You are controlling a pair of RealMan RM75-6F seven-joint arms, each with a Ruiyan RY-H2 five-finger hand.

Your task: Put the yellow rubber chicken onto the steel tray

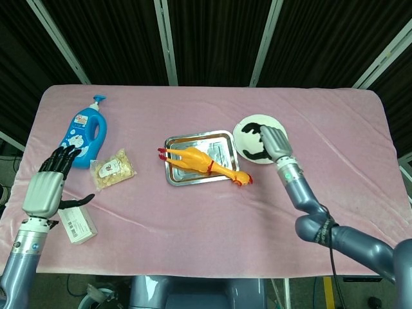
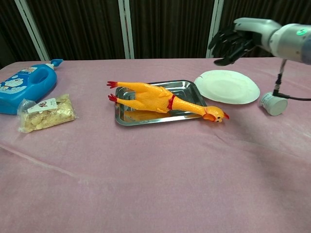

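The yellow rubber chicken (image 1: 199,160) (image 2: 158,99) lies across the steel tray (image 1: 219,145) (image 2: 187,89), feet at the tray's left end. Its head hangs over the tray's front right corner onto the pink cloth. My right hand (image 1: 269,141) (image 2: 234,41) hovers empty above the white plate, fingers spread and well clear of the chicken. My left hand (image 1: 46,183) is open at the far left, above the table's front edge, near a small white box; it shows only in the head view.
A white plate (image 1: 248,149) (image 2: 227,86) sits just right of the tray, with a small white jar (image 2: 272,103) beyond it. A blue detergent bottle (image 1: 82,136) (image 2: 25,85) and a snack bag (image 1: 112,170) (image 2: 45,112) lie at the left. A white box (image 1: 75,223) rests by my left hand.
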